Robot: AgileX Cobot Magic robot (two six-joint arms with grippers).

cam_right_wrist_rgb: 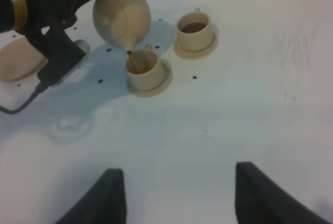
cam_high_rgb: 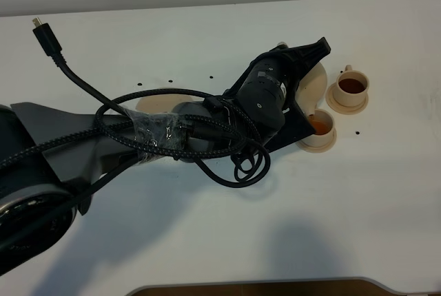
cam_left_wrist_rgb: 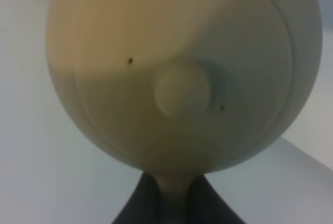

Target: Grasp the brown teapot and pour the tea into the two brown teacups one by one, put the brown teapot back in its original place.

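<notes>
Left tool (cam_left_wrist_rgb: 174, 211) is pressed together on the loop handle (cam_left_wrist_rgb: 174, 193) of the brown teapot (cam_right_wrist_rgb: 122, 15). The wrist view shows the dark jaws pinching the pale clay strip, with the lid and its knob (cam_left_wrist_rgb: 183, 95) filling the frame. The pot hangs above the table (cam_right_wrist_rgb: 234, 120), tipped spout-down over the nearer teacup (cam_right_wrist_rgb: 143, 70). An amber thread of tea runs into the cup, which looks partly filled. The farther teacup (cam_right_wrist_rgb: 194, 28) sits just beside it on its own saucer and holds dark tea, so I judge this to be the second pour. The wide saucer (cam_right_wrist_rgb: 15, 65), the pot's original place, lies bare well off to the side, partly behind the arm's cables in the high view. Right tool (cam_right_wrist_rgb: 179, 198) is spread, holds nothing, and hovers over bare table well apart from the cups. Handling: fired clay is rigid and brittle with a smooth glaze, so it is likely slick, and the weight drops as the pot empties. The handle is the only sound purchase, because the round body gives the jaws nothing to grip. The lid looks loose-fitting and I see nothing securing it, so a steep tilt risks it sliding out. The cups are light and would skid off their saucers if the spout nudges them. I should level the pot slowly to avoid drips.
</notes>
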